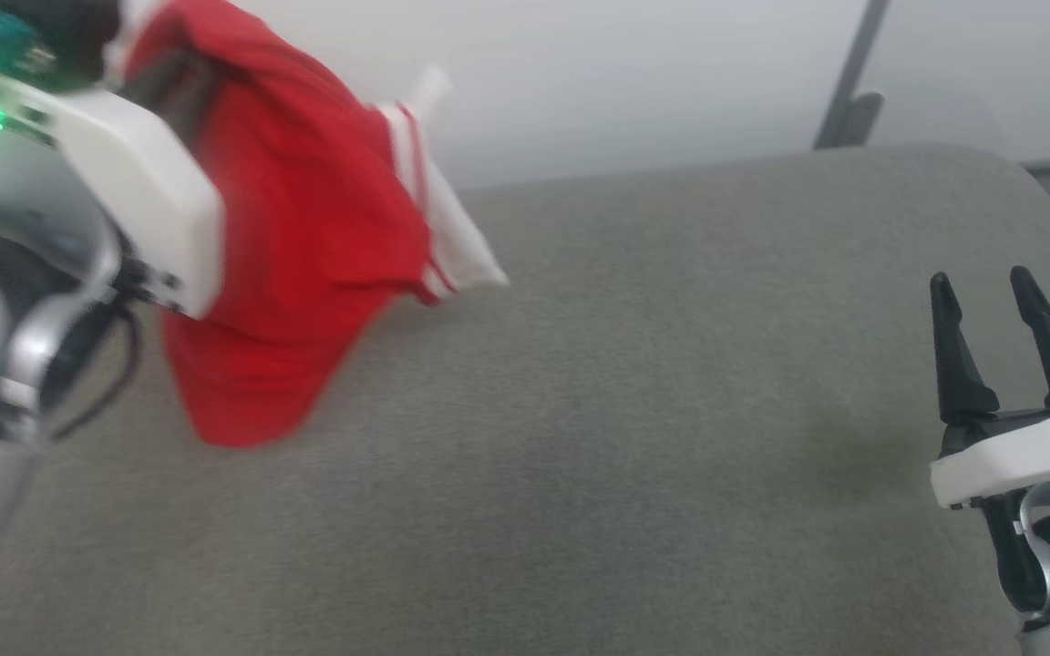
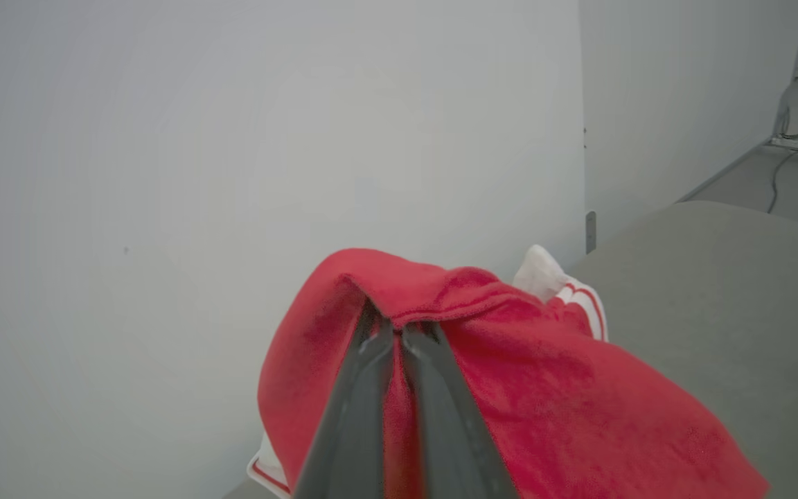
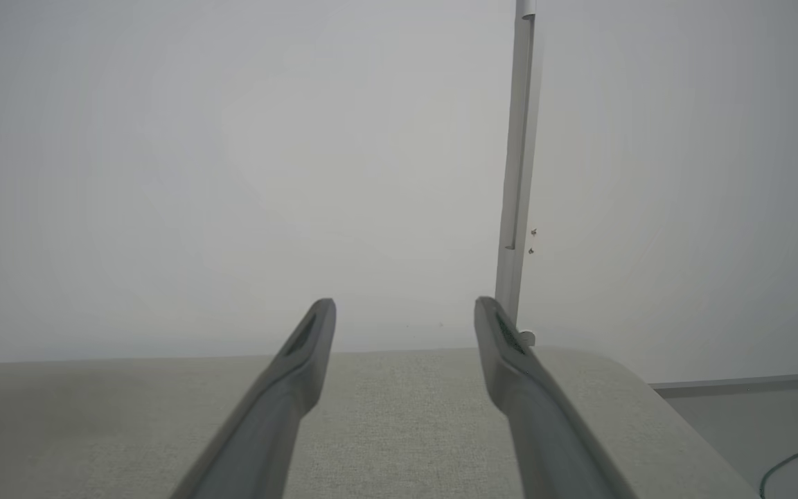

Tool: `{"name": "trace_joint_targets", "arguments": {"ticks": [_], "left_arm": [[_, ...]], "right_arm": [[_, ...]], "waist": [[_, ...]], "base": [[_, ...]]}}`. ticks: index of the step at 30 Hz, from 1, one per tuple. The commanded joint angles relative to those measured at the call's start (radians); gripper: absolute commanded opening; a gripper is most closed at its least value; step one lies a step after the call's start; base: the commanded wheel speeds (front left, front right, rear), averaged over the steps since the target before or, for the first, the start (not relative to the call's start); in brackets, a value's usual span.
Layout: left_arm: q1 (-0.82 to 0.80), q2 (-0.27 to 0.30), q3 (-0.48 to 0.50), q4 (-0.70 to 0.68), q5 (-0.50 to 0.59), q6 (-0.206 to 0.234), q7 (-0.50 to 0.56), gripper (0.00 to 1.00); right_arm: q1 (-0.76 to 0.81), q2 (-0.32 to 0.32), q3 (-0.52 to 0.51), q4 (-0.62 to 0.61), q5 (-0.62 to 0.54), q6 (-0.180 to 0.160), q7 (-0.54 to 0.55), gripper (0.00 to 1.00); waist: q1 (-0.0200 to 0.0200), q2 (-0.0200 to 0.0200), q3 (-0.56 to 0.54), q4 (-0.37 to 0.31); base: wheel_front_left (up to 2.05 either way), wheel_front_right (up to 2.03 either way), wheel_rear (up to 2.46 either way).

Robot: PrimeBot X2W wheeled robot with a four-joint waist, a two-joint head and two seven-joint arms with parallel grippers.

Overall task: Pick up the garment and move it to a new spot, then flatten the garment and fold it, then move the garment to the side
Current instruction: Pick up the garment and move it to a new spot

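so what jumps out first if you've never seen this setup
The bright red garment with white trim hangs at upper left of the head view, pinched in the shut left claw over the grey padded surface. Next comes the right claw at lower right, open and empty over the same surface.

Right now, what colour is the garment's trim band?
The garment's trim band is white with red stripes; head view.

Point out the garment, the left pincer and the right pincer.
garment (image 1: 306,228), head view, red body panel.
left pincer (image 2: 397,331), left wrist view, between fingertips shut on the garment.
right pincer (image 1: 981,281), head view, between its open fingertips.
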Motion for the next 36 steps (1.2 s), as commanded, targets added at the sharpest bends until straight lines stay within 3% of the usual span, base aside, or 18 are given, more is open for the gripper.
{"name": "trace_joint_targets", "arguments": {"ticks": [1, 9, 26, 29, 31, 34, 35, 36], "left_arm": [[0.019, -0.011, -0.011, -0.005, 0.005, 0.002, 0.005, 0.00], [0.084, -0.088, -0.133, 0.054, -0.004, -0.013, 0.044, 0.00], [0.159, -0.190, -0.255, 0.449, -0.061, -0.091, 0.061, 0.00], [0.160, -0.212, -0.269, 0.518, -0.068, -0.101, 0.061, 0.15], [0.156, -0.225, -0.278, 0.561, -0.067, -0.107, 0.057, 0.33], [0.146, -0.242, -0.287, 0.620, -0.071, -0.114, 0.055, 0.50], [0.141, -0.246, -0.290, 0.635, -0.071, -0.117, 0.051, 0.87], [0.135, -0.250, -0.291, 0.647, -0.072, -0.123, 0.044, 1.00]], "right_arm": [[0.004, 0.005, 0.000, -0.001, -0.005, 0.000, -0.008, 1.00], [-0.013, 0.032, 0.012, 0.021, -0.002, 0.000, -0.030, 1.00], [-0.068, 0.051, 0.089, 0.106, 0.026, 0.000, -0.076, 1.00], [-0.075, 0.052, 0.100, 0.119, 0.028, 0.000, -0.082, 1.00], [-0.083, 0.054, 0.104, 0.124, 0.031, 0.000, -0.087, 1.00], [-0.086, 0.053, 0.110, 0.134, 0.034, 0.000, -0.090, 1.00], [-0.086, 0.052, 0.110, 0.138, 0.035, 0.000, -0.091, 1.00], [-0.089, 0.049, 0.111, 0.141, 0.036, 0.000, -0.093, 1.00]], "waist": [[0.0000, 0.0000, 0.029, -0.033], [0.0000, 0.0000, 0.082, -0.091], [0.0000, 0.0000, 0.146, -0.133], [0.0000, 0.0000, 0.149, -0.137], [0.0000, 0.0000, 0.150, -0.138], [0.0000, 0.0000, 0.149, -0.138], [0.0000, 0.0000, 0.148, -0.137], [0.0000, 0.0000, 0.146, -0.135]], "base": [[0.00, 0.00, 0.00], [0.00, 0.00, 0.00], [0.00, 0.00, 0.00], [0.00, 0.00, 0.00], [0.00, 0.00, 0.00], [0.00, 0.00, 0.00], [0.00, 0.00, 0.00], [0.00, 0.00, 0.00]]}}
